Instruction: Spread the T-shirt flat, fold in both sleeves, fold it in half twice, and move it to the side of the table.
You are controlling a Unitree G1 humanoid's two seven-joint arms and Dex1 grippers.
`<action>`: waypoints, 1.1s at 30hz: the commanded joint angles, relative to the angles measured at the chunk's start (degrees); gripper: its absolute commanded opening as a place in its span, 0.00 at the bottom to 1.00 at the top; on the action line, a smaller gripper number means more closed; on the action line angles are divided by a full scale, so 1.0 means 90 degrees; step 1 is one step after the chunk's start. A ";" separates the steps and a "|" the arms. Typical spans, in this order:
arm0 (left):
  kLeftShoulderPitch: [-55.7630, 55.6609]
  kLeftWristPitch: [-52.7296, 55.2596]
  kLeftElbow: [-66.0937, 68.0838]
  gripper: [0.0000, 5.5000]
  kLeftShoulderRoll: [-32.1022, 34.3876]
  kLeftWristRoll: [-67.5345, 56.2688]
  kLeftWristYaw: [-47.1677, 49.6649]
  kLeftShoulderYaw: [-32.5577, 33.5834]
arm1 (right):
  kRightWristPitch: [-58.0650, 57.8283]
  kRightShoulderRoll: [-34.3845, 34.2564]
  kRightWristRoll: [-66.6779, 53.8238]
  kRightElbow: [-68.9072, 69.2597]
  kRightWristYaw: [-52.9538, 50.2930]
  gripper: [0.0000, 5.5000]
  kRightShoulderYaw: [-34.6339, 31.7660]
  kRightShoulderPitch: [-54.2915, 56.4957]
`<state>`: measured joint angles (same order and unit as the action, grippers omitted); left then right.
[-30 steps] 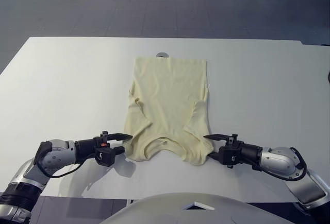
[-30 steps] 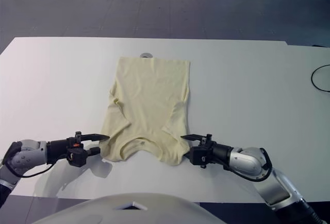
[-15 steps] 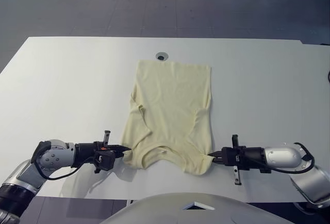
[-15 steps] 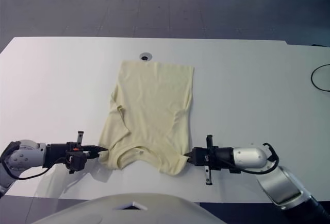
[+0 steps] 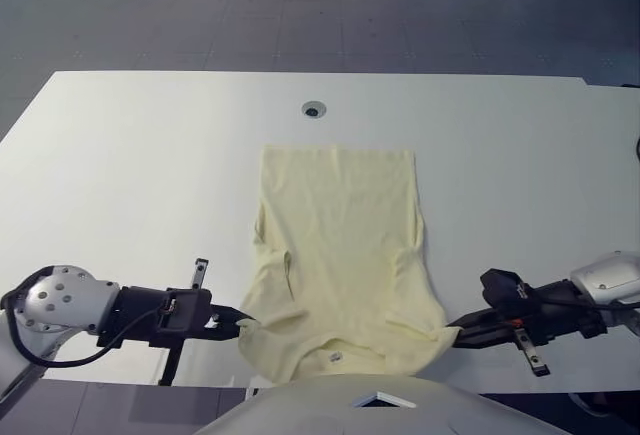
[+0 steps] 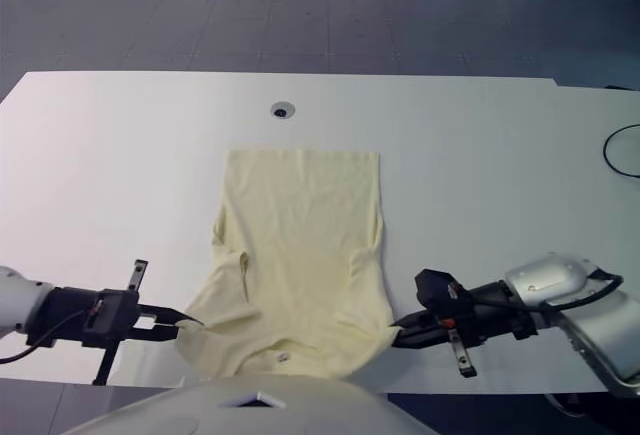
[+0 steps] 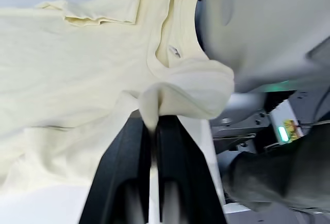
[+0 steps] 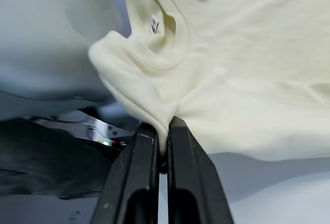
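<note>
Stage judged as the first of 2 half-folds: both sleeves of the pale yellow cotton T-shirt [image 5: 340,245] seemingly turned in already, the garment lying lengthwise on the white rectangular table [image 5: 130,155], collar end at the near edge, hem farther off. Calls next for lifting both shoulder corners evenly and carrying them over toward the hem without letting either slip. Jaws of the black 2-finger left gripper [image 5: 238,323] and its twin right gripper [image 5: 452,333] pressed together, each on a pinch of shoulder fabric, 1 per corner.

even bright overhead light, soft shadows under arms, wrist views blurred close-up
</note>
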<state>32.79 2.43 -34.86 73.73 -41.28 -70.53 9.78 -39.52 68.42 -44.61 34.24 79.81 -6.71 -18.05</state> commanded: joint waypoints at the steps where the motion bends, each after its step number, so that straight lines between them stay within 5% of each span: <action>1: 0.0462 0.0896 -0.0543 0.00 0.0006 -0.0757 -0.0698 0.1075 | -0.0814 0.0230 -0.1154 0.0191 0.0178 0.00 -0.0608 0.0159; 7: 0.1155 0.2472 -0.1406 0.00 -0.0298 -0.1966 -0.1773 0.2738 | -0.1758 0.0371 -0.2535 0.0438 0.0398 0.00 -0.1406 -0.0025; 11: 0.0714 0.2888 -0.1223 0.00 -0.0396 -0.2047 -0.1716 0.2895 | -0.2000 0.0294 -0.2836 0.0294 0.0167 0.00 -0.1543 0.0233; 17: -0.1906 0.2623 0.0310 0.00 -0.0477 -0.1068 -0.1117 0.0908 | -0.1740 -0.0159 -0.1940 -0.0776 -0.0512 0.00 -0.0270 0.2005; 25: -0.4875 0.2504 0.2830 0.00 -0.1718 0.0619 -0.1428 -0.1635 | -0.1000 -0.1383 0.0142 -0.2888 -0.0443 0.00 0.1792 0.4215; 33: -0.6330 0.1624 0.5578 0.00 -0.2914 0.2113 -0.1512 -0.2507 | 0.0096 -0.2250 0.1750 -0.5121 -0.0140 0.00 0.2549 0.5227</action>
<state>-21.42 19.63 10.40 49.56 -25.43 -84.51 -11.75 -40.86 49.20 -31.53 -8.21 78.12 15.57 27.18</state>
